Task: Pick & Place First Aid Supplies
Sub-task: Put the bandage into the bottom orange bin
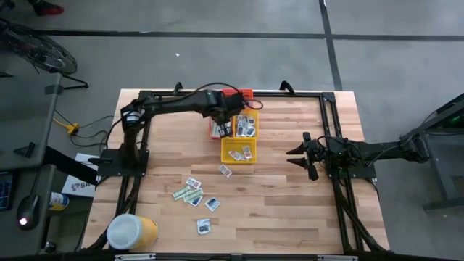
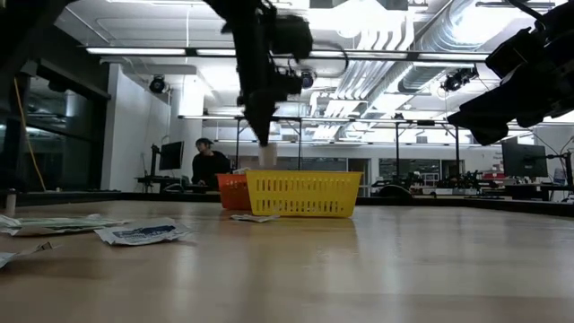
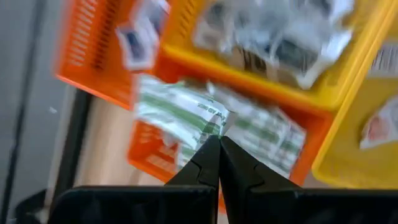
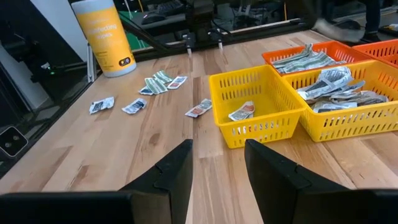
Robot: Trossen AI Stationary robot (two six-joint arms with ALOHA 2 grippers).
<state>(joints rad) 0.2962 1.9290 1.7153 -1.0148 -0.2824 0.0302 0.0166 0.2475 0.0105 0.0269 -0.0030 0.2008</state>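
Clamped together on a green-and-white strip packet (image 3: 208,121), the left gripper (image 3: 219,144) hangs over the orange basket (image 3: 155,158): the drop is due, needing only a release. Loose packets (image 1: 194,197) lie on the table (image 1: 290,217). The right gripper (image 4: 217,163) waits apart-jawed.

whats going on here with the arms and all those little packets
The left tool is shut on a green-and-white packet, holding it over the orange basket at the table's far side. The right tool waits open near the right edge. Loose packets lie on the wooden table by the yellow tub.
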